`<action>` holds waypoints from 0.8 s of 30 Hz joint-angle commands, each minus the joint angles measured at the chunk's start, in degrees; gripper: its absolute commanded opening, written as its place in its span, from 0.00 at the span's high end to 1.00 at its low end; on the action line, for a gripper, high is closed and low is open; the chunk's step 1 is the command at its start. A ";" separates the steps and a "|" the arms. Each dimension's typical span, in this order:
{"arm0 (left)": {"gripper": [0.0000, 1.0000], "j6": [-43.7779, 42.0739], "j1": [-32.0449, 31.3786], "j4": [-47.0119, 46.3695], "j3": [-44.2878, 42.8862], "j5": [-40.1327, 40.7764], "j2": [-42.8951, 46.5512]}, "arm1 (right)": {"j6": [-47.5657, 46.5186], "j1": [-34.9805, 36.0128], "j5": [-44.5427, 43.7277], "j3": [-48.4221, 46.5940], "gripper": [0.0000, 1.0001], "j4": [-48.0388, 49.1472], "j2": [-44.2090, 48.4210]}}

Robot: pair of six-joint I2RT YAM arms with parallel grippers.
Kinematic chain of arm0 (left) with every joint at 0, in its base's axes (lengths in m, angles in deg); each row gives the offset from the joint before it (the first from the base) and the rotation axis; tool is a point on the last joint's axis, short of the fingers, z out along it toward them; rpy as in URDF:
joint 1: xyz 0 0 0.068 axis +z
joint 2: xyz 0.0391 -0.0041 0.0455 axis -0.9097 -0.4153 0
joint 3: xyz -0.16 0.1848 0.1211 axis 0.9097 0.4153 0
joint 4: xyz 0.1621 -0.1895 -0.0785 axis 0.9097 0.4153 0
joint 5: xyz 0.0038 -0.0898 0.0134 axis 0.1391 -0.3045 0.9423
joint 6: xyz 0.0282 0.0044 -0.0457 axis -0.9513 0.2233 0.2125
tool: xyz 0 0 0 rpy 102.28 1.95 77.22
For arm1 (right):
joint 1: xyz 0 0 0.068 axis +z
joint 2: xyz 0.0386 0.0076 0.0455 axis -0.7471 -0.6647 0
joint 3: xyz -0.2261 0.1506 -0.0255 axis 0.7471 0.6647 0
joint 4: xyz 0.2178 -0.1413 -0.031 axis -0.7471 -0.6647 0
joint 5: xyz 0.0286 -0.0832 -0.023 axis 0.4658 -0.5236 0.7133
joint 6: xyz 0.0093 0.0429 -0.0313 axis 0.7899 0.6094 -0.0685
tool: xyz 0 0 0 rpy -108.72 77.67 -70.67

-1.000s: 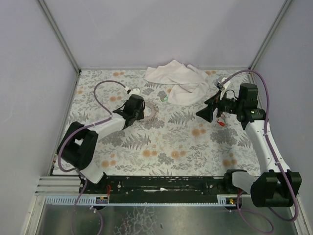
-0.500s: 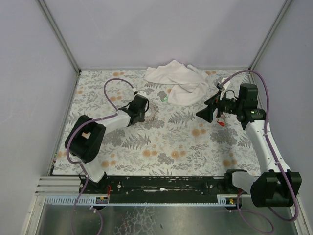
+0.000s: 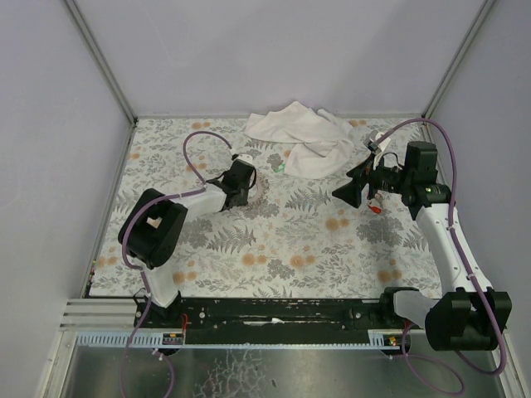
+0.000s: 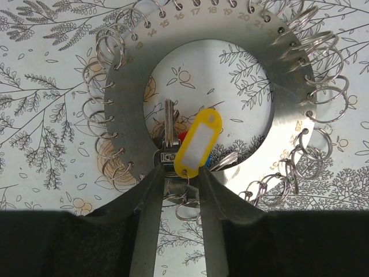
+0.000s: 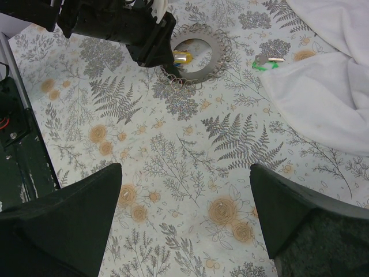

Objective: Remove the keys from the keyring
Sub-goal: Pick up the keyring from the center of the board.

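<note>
Well, the left gripper [image 4: 179, 173] is closing around the keys [image 4: 168, 127] hanging on the keyring [image 4: 130, 115] on the table [image 4: 46, 144]. The right gripper [image 5: 184, 173] is hanging wide open. One green key [image 5: 266, 60] is lying loose by the cloth [image 5: 323, 86]; most are waiting.

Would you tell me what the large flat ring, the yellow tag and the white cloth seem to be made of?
The flat ring looks like brushed steel or aluminium: grey, dull sheen, stamped numbers. The yellow tag seems glossy plastic with a white insert. The white cloth looks like soft fabric, judging by its folds.
</note>
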 commanded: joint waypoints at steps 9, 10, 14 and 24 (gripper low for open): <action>0.83 -1.40 -0.39 0.33 -0.86 1.27 0.42 | -0.81 0.48 1.96 -0.34 0.01 -0.13 0.56; 0.85 -1.40 -0.37 0.41 -0.85 1.35 0.68 | -0.85 0.48 2.06 -0.38 0.01 -0.13 0.49; 0.91 -1.39 -0.36 0.76 -0.76 1.20 1.68 | -0.85 0.49 2.20 -0.38 0.01 -0.22 0.48; 1.00 -1.81 -0.36 1.03 1.05 -2.93 6.50 | -0.95 0.45 2.59 -0.35 0.01 -0.32 0.22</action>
